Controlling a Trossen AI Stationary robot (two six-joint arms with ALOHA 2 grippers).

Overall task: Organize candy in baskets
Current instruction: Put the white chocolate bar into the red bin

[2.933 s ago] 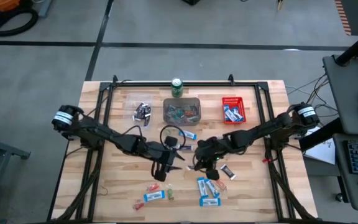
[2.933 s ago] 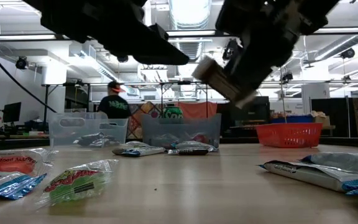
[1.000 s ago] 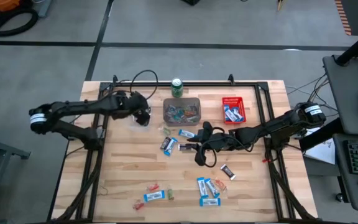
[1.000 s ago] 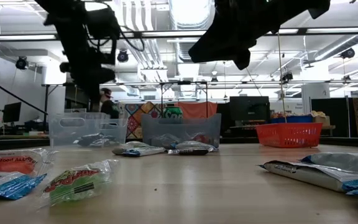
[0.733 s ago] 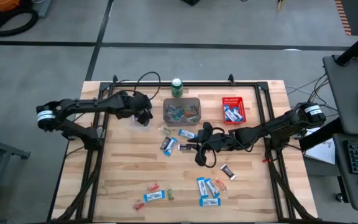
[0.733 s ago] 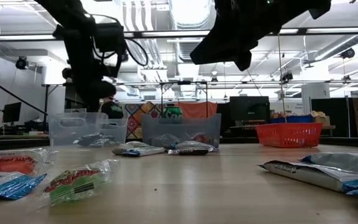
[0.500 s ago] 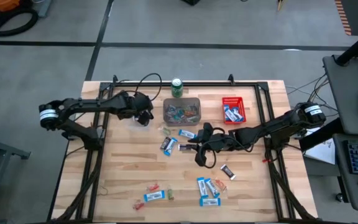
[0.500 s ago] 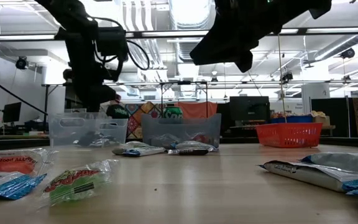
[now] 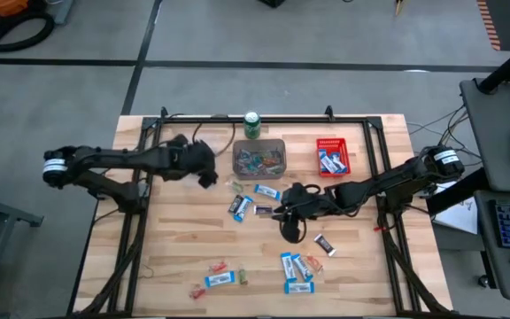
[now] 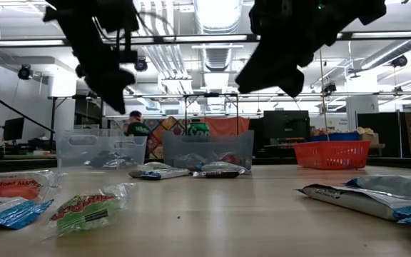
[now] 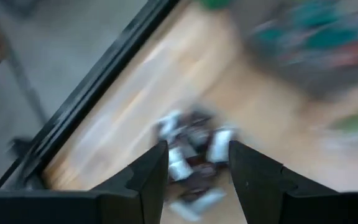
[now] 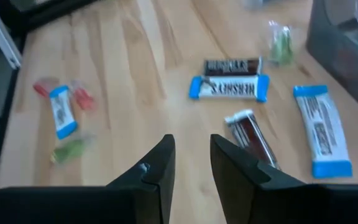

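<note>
Left gripper is seen at the clear basket, back-left part of the bench. About three seconds ago it was low over the bench middle; a second ago it was already above this basket, and it has since shifted slightly toward the bench centre. In the left wrist view the fingers are partly open with nothing between them, and dark mini bars are seen below in the basket, blurred. Judged: a dark bar has been dropped off and the arm is pulling away, so one more piece is sorted.

Right gripper is held over the bench middle and has moved only a little in the last second. Its fingers stand a narrow gap apart and nothing is held. Ahead of it lie a blue-and-white bar, a dark bar touching it on the far side, and another dark bar just beside.

Grey basket at back centre holds small coloured pieces; red basket toward the back-right holds blue-and-white bars. Green can stands at the back edge.

Much candy is left loose: bars at mid-bench and a cluster near the front edge. Task judged roughly half done at most; a pick by the right arm is judged likely next.
</note>
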